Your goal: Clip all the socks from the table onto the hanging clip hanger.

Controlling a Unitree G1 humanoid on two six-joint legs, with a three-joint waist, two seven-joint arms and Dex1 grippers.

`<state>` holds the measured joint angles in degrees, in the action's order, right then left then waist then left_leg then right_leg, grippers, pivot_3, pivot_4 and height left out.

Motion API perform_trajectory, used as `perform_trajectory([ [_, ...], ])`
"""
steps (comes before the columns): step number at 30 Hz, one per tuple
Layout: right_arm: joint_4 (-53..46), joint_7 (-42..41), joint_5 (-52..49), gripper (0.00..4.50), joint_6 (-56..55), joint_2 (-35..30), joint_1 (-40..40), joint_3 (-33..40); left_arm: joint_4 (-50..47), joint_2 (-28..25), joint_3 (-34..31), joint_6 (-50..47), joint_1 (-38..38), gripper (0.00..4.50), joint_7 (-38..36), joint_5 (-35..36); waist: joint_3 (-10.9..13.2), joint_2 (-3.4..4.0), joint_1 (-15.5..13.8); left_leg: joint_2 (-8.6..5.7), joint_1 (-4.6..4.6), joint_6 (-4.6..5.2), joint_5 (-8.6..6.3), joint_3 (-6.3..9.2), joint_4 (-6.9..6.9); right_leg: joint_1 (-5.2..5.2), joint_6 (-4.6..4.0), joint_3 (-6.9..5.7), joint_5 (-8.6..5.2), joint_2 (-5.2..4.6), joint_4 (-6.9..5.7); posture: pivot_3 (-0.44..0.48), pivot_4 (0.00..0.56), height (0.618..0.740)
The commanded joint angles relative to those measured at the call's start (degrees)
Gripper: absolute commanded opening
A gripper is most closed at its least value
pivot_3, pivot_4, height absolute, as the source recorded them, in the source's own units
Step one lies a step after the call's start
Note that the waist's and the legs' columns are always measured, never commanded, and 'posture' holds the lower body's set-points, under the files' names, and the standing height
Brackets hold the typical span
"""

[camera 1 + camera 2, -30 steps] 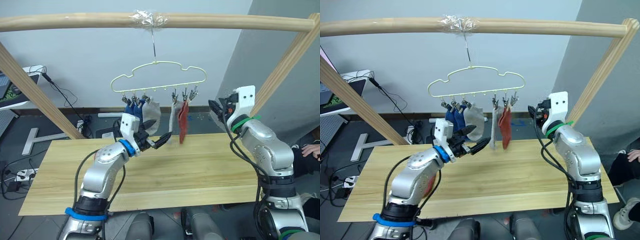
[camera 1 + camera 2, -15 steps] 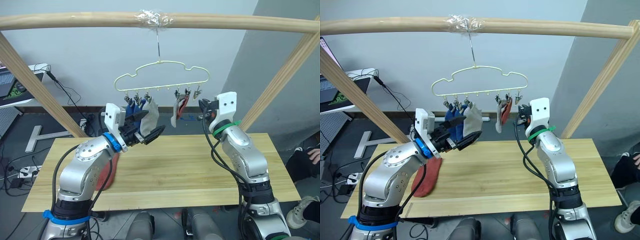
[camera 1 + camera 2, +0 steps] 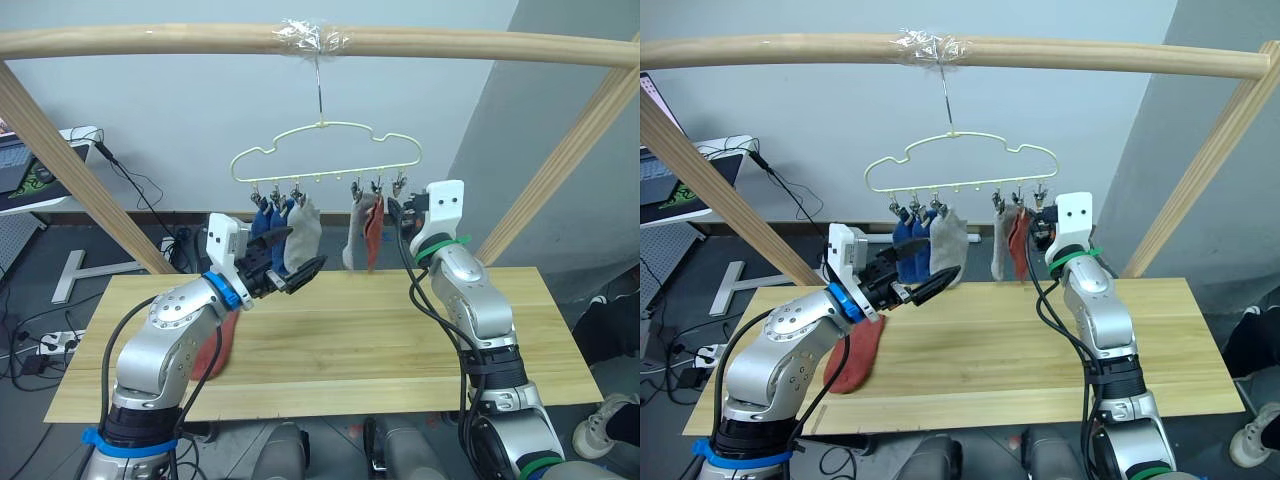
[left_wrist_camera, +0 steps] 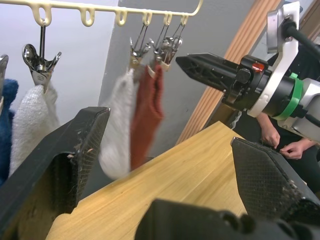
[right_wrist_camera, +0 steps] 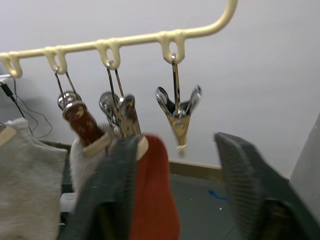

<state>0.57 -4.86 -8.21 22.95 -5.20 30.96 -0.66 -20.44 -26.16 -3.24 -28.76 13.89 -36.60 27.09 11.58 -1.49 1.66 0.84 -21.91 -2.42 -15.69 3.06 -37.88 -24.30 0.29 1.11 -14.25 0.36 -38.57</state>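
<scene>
Left eye view: the clip hanger (image 3: 325, 155) hangs by its hook from the taped wooden pole (image 3: 150, 41) above the far side of the surface (image 3: 400, 340). Five socks hang from its clips. From the left these are two blue socks (image 3: 266, 222), a light grey sock (image 3: 303, 232), a second light grey sock (image 3: 356, 232) and a rust-red sock (image 3: 374, 236). The rightmost clip (image 5: 178, 117) holds nothing.

The sixth sock, a rust-red sock (image 3: 854, 355), lies flat on the left part of the surface, near the left forearm and partly hidden by it.

The left gripper (image 3: 290, 272) is raised over the left half of the surface, just below the blue socks and the left grey sock. Its fingers (image 4: 75, 150) are spread wide and hold nothing.

The right gripper (image 3: 397, 212) is raised at the right end of the hanger, just beside the rust-red sock and the empty clip. In the right wrist view its fingers (image 5: 245, 185) stand about half open, with the hanging rust-red sock and the empty clip seen between them.
</scene>
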Motion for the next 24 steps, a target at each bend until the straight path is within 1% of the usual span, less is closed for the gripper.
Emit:
perform_trajectory([
  [1, -0.4, 0.8, 0.4, 3.14, -1.5, 0.7, 1.9, 0.9, -2.9, -0.2, -0.9, 0.5, 0.3, 4.50, 0.3, 1.0, 0.0, 0.00, 0.0, 0.00, 0.00, 0.00, 0.00, 0.00, 0.00, 0.00, -0.01, 0.00, 0.01, 0.00, -0.01, 0.039, 0.150, 0.740],
  [4, 0.5, 1.1, 0.8, 3.14, -1.8, 1.1, 2.5, 1.2, -2.5, -0.2, -0.8, 0.7, 0.6, 4.50, 0.2, 0.8, 0.0, 0.00, 0.0, 0.01, 0.01, 0.00, 0.00, 0.01, 0.00, 0.00, -0.02, -0.02, 0.01, -0.18, -0.02, 0.039, 0.150, 0.740],
  [10, 1.7, 1.3, 0.8, 3.14, -2.4, 1.2, 3.4, 1.6, -2.3, -0.2, -0.8, 0.6, 1.2, 4.50, 0.3, 0.8, 0.0, 0.00, 0.0, -0.01, 0.02, 0.00, 0.00, 0.02, -0.01, 0.00, -0.03, -0.03, 0.02, -0.21, -0.05, 0.039, 0.156, 0.740],
  [13, 2.2, 1.3, 0.8, 2.60, -2.6, 1.1, 3.9, 1.6, -2.5, -0.1, -0.8, 0.5, 1.1, 4.50, 0.4, 0.9, 0.0, 0.00, 0.0, -0.02, 0.02, 0.00, 0.00, 0.00, -0.01, 0.00, -0.04, -0.02, 0.02, -0.23, -0.05, 0.042, 0.159, 0.740],
  [14, 2.5, 1.3, 0.9, 2.29, -2.6, 1.1, 4.0, 1.6, -2.4, -0.1, -0.7, 0.6, 1.1, 4.50, 0.4, 0.8, 0.0, 0.00, 0.0, -0.02, 0.02, 0.00, 0.00, 0.01, 0.00, 0.00, -0.06, -0.02, 0.04, -0.24, -0.05, 0.042, 0.159, 0.740],
  [24, 4.0, 1.7, 1.0, 2.29, -3.1, 1.5, 5.0, 1.8, -2.4, 0.2, -0.4, 0.7, 1.5, 4.50, 1.3, 0.7, 0.0, 0.01, 0.0, -0.02, 0.02, 0.00, 0.00, 0.02, 0.00, 0.00, -0.07, -0.04, 0.04, -0.24, -0.06, 0.044, 0.169, 0.740],
])
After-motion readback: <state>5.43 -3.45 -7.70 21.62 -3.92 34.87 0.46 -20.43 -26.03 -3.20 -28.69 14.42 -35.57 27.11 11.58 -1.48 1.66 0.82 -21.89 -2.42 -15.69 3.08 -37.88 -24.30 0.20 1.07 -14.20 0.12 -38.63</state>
